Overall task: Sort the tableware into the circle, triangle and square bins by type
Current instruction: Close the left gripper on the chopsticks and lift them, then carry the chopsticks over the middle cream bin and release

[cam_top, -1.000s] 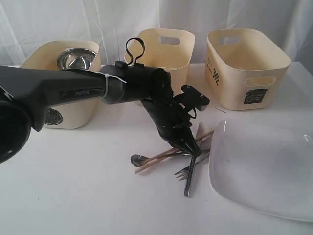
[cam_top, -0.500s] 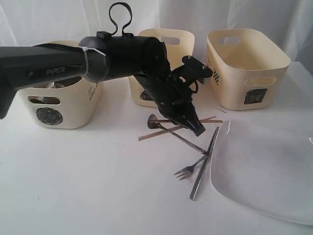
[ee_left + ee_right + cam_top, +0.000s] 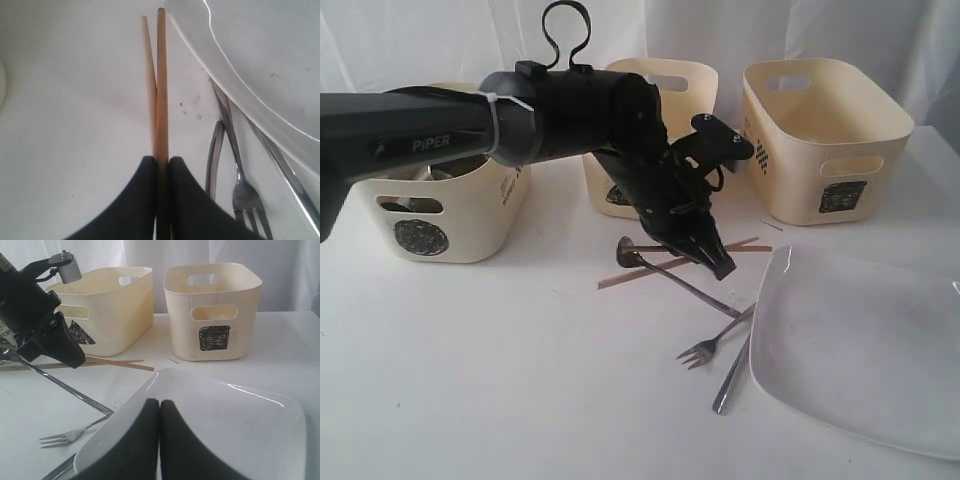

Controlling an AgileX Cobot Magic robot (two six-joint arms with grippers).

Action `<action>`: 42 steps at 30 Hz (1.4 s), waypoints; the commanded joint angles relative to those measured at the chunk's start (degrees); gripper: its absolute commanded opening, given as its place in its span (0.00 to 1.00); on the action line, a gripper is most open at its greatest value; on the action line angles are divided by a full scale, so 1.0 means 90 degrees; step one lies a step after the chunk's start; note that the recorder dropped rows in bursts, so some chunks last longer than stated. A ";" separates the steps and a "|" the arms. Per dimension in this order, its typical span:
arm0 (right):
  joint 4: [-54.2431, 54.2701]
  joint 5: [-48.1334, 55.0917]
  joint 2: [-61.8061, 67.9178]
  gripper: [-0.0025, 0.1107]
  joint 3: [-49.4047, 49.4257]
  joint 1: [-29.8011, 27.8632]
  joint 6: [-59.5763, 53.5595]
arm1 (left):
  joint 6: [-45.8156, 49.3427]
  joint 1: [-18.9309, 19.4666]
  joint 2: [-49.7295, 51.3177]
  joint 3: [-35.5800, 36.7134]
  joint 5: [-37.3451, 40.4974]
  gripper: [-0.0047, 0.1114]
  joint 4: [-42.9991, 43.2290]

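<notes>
Wooden chopsticks (image 3: pixel 160 90), pinched off-centre in the left jaws just beside the plate (image 3: pixel 250 50) rim, splay at their free tips, so one stick could swivel and drop during carrying; right jaws pressed together, empty, in front of the plate.

Three cream bins (image 3: pixel 800 170) along the worktop's far edge. Two wooden chopsticks (image 3: pixel 161 75). One white plate (image 3: pixel 860 350) by the right edge. One fork (image 3: pixel 705 348), one long-handled spoon (image 3: pixel 690 286), one other metal utensil (image 3: pixel 730 378).

Black arm (image 3: pixel 370 150), white PiPER lettering (image 3: pixel 435 144), white zip tie (image 3: pixel 500 120), looped cable (image 3: pixel 545 28), tapered black left hand (image 3: pixel 720 268).
</notes>
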 commanded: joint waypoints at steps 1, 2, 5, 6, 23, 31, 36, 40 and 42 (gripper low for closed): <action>0.0012 -0.0058 -0.0040 0.02 0.0013 -0.0041 0.0010 | -0.0080 0.0006 -0.0088 -0.0006 0.0201 0.04 0.0229; 0.0012 -0.0058 -0.0040 0.02 0.0013 -0.0041 0.0010 | -0.0080 0.0006 -0.0088 -0.0006 0.0236 0.04 0.0288; 0.0012 -0.0058 -0.0040 0.02 0.0013 -0.0041 0.0010 | -0.0080 0.0020 -0.0088 -0.0006 0.0328 0.04 0.0413; 0.0012 -0.0058 -0.0040 0.02 0.0013 -0.0041 0.0010 | -0.0080 0.0020 -0.0088 -0.0006 0.0341 0.04 0.0448; 0.0012 -0.0058 -0.0040 0.02 0.0013 -0.0041 0.0010 | -0.0918 0.0020 -0.0211 -0.0006 0.0228 0.04 0.1593; 0.0012 -0.0058 -0.0040 0.02 0.0013 -0.0041 0.0010 | -0.1157 0.0020 -0.0838 -0.0006 -0.0246 0.04 0.1503; 0.0012 -0.0058 -0.0040 0.02 0.0013 -0.0041 0.0010 | -0.1245 0.0008 -0.1164 -0.0006 -0.1029 0.04 0.1372; 0.0012 -0.0058 -0.0040 0.02 0.0013 -0.0041 0.0010 | -0.1245 0.0008 -0.1228 -0.0006 -0.1847 0.04 0.1384; 0.0012 -0.0058 -0.0040 0.02 0.0013 -0.0041 0.0010 | -0.1245 0.0008 -0.1228 -0.0006 -0.2133 0.04 0.1384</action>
